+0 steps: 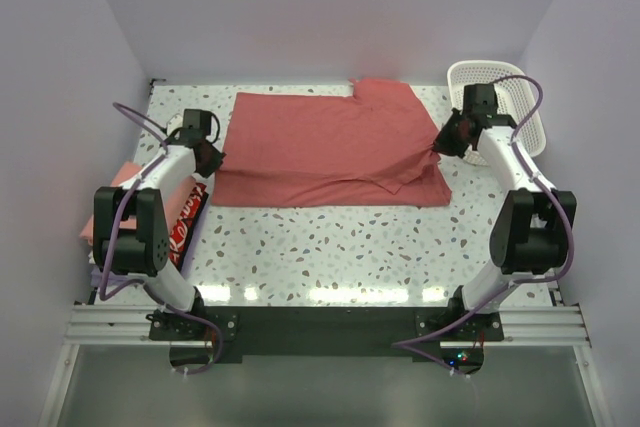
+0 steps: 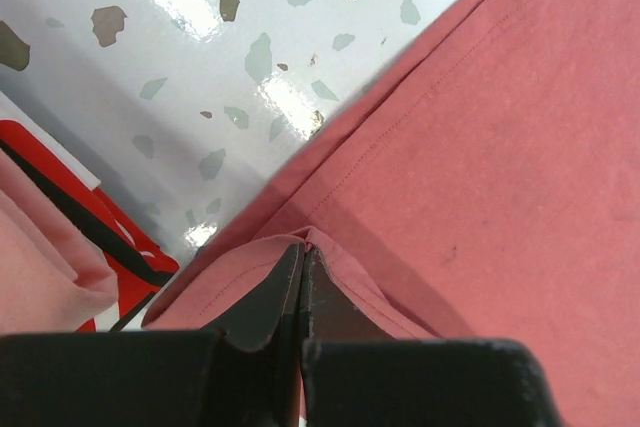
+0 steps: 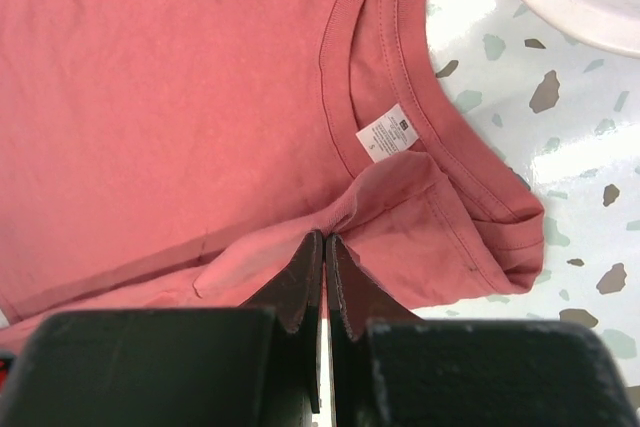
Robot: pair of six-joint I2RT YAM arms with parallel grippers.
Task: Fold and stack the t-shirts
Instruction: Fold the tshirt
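Brick-red cotton t-shirt (image 1: 320, 147) lay spread, softly creased, across the speckled bench (image 1: 330, 247). The left hand (image 1: 208, 155) was clamped on its stitched edge; the right hand (image 1: 447, 139) clamped a fold beside the white rectangular neck label (image 3: 388, 132).

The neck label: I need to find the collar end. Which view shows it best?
Right wrist: the white neck label sits plainly inside the collar, close up. Top external and left wrist show only the red t-shirt cloth, no label.
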